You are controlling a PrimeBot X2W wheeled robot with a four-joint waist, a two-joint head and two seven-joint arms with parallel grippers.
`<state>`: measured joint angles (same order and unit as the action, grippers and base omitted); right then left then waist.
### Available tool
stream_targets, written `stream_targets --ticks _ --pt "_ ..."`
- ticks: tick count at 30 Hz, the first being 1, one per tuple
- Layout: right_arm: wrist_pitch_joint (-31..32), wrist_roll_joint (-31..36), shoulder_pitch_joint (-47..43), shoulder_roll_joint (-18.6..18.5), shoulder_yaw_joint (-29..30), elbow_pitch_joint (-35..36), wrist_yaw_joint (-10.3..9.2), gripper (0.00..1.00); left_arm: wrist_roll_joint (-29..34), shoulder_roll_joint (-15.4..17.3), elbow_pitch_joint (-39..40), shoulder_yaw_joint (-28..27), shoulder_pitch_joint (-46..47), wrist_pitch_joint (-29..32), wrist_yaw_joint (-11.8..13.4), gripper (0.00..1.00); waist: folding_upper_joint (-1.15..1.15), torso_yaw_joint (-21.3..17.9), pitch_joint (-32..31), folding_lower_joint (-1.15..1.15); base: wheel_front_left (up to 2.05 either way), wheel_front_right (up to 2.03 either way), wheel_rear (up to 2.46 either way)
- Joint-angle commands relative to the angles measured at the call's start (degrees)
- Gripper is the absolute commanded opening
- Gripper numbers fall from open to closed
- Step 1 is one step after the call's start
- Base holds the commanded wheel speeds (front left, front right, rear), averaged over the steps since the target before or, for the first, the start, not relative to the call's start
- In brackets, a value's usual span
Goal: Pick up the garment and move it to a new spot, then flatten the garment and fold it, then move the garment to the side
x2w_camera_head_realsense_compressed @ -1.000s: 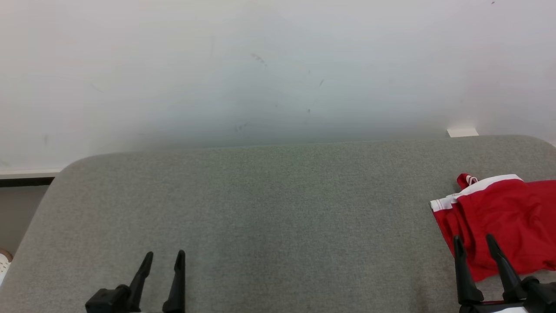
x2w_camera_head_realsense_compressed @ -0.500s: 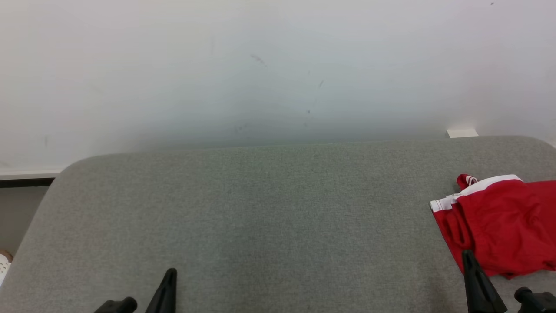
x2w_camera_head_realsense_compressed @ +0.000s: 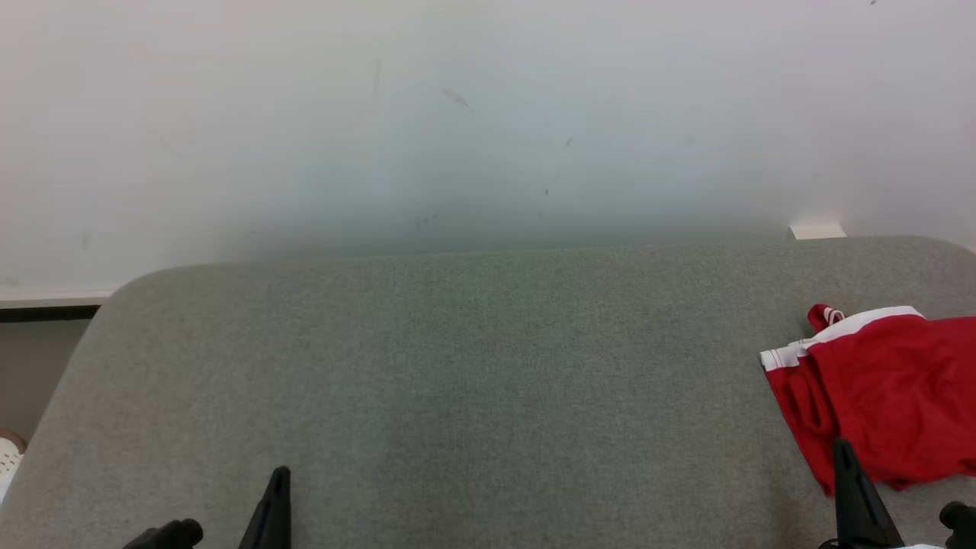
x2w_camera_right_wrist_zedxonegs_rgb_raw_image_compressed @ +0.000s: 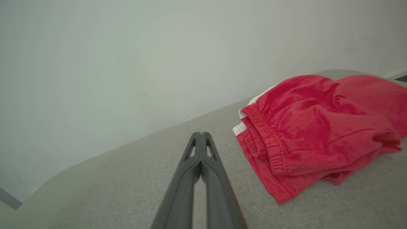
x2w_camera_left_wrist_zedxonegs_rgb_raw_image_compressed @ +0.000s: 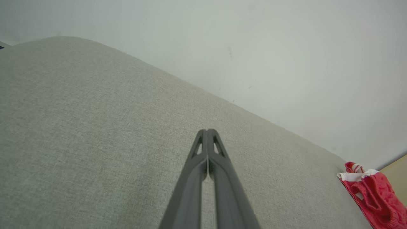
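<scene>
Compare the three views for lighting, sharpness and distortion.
Head view: soft, even light, no glare, the garment cut by the right edge. Left wrist view: wide-angle tilt, the far edge of the grey cushion running diagonally. Right wrist view: garment's weave sharp, shadow beneath its folds, the fingers looming large.

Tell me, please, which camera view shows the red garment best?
The right wrist view: the red garment lies close and large, its elastic waistband plain. The head view crops it at the right edge; the left wrist view shows it small in a corner.
</scene>
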<state>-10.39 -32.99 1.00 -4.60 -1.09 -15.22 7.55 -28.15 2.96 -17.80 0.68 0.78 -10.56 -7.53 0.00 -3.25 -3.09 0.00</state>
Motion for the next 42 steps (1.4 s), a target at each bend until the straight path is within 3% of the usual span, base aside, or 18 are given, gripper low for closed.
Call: stream_targets --ticks 1,20,42 --pt "0.6 -2.8 1.7 -0.1 0.6 0.9 -0.02 0.0 -3.1 0.3 1.1 -0.4 1.6 0.7 0.0 0.0 0.0 0.1 0.1 0.0 0.0 0.0 0.0" --pt "4.9 -17.6 2.8 0.3 2.5 1.1 -0.03 0.0 -19.2 0.2 1.9 -2.2 2.7 5.0 0.0 0.0 0.0 0.6 0.6 0.0 0.0 0.0 0.0" --pt "8.7 -30.8 3.7 0.8 4.2 1.2 -0.05 0.0 -33.5 0.2 2.6 -3.8 3.7 8.9 0.0 0.0 0.0 1.3 1.3 0.0 0.0 0.0 0.0"
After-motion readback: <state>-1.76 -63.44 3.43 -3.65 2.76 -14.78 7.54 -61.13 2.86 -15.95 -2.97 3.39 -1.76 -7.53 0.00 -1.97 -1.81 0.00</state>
